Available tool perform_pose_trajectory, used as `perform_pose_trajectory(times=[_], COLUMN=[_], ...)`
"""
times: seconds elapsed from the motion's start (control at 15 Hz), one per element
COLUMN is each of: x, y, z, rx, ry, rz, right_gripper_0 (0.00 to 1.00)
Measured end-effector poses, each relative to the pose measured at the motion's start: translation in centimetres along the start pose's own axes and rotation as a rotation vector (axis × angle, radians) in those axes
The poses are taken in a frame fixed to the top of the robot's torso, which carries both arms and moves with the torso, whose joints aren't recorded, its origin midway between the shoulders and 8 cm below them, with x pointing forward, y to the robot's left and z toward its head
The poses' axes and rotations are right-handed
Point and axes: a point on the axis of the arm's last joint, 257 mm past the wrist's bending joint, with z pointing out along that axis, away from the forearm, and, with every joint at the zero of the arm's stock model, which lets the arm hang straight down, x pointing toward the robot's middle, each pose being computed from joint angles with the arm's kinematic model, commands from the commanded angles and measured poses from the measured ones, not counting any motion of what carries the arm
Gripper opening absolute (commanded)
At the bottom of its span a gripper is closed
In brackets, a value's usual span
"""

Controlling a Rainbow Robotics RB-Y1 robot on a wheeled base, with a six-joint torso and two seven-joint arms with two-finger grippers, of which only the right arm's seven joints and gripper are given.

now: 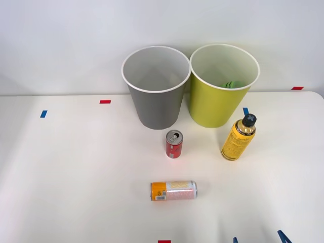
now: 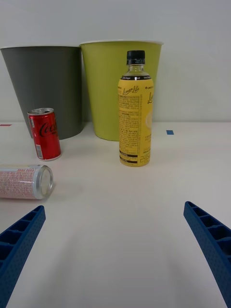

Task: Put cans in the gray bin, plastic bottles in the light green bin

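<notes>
This looks like a lab or test room set up for robot trials. A plain white table [image 1: 61, 167] stands against a bare pale wall [image 1: 61, 40]. Small red tape marks [image 1: 105, 102] and blue tape marks [image 1: 43, 114] are stuck on the tabletop as position markers. A gray bin [image 1: 156, 96] and a light green bin [image 1: 217, 98] stand side by side, touching, at the back.
</notes>
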Motion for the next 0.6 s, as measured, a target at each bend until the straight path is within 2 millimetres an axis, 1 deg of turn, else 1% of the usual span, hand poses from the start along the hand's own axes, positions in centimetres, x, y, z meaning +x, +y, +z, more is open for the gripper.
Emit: perform_pose_trajectory(times=[0.6], x=[0.0], y=[0.0], z=[0.0], rx=[0.0], ry=[0.0], rz=[0.0], right_gripper_0=[1.0])
